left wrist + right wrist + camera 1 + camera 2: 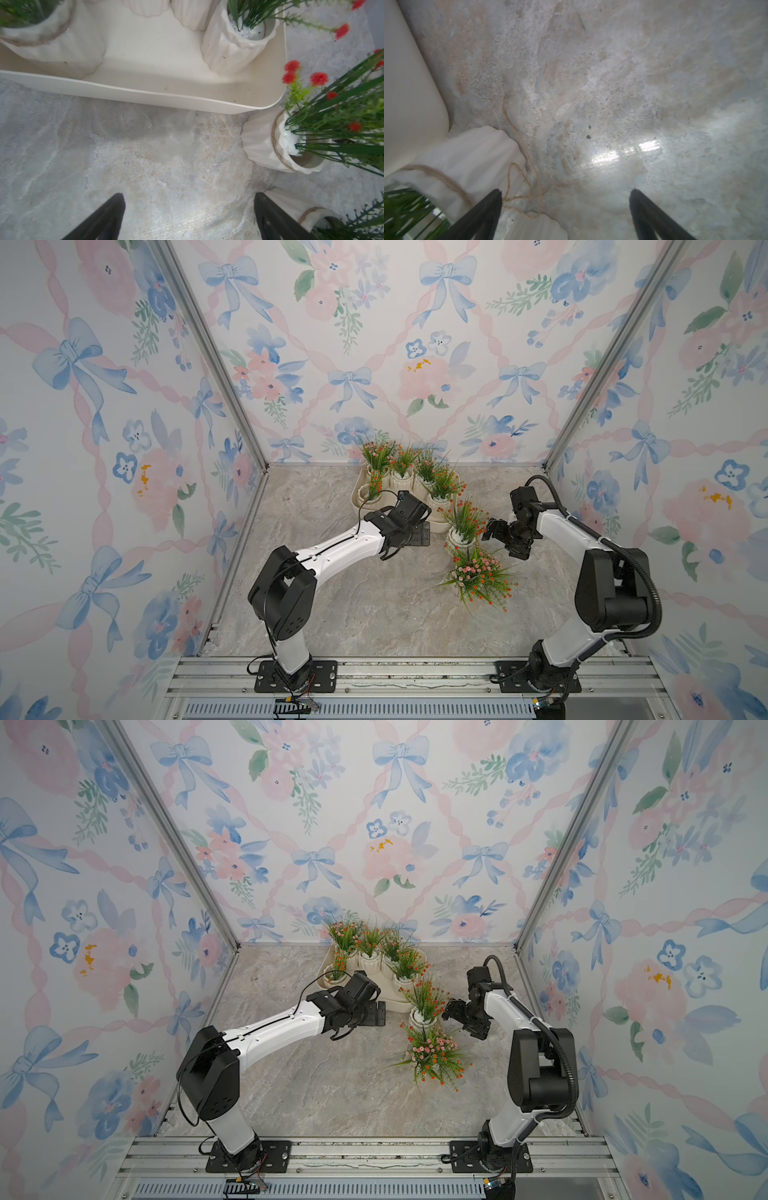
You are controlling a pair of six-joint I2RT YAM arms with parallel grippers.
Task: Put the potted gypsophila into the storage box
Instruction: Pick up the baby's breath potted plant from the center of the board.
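Several potted gypsophila [402,472], small white ribbed pots of green grassy sprigs with tiny orange and red blossoms, stood inside the storage box [145,97]. The box was a shallow cream-white plastic tub with rounded corners, set near the back wall. The pots were packed along its far side and at both ends, and the near middle of the box showed bare floor.

Two more pots were outside it on the grey marbled tabletop [332,614]. An upright pot [459,538] with a jute cord round its rim stood just beside the box's near right corner. Nearer the camera was a pink-and-orange-flowered pot [478,574], its vessel mostly hidden under spreading sprigs in both top views.

The right gripper [565,190] hung low just to the right of the upright pot, its jaws wide apart with only tabletop between them. Whether a finger touched the pot could not be told. The left gripper [188,194] pointed down at the tabletop just in front of the box's near wall, jaws spread wide and holding nothing. Floral wallpapered panels [104,448] enclosed the cell.
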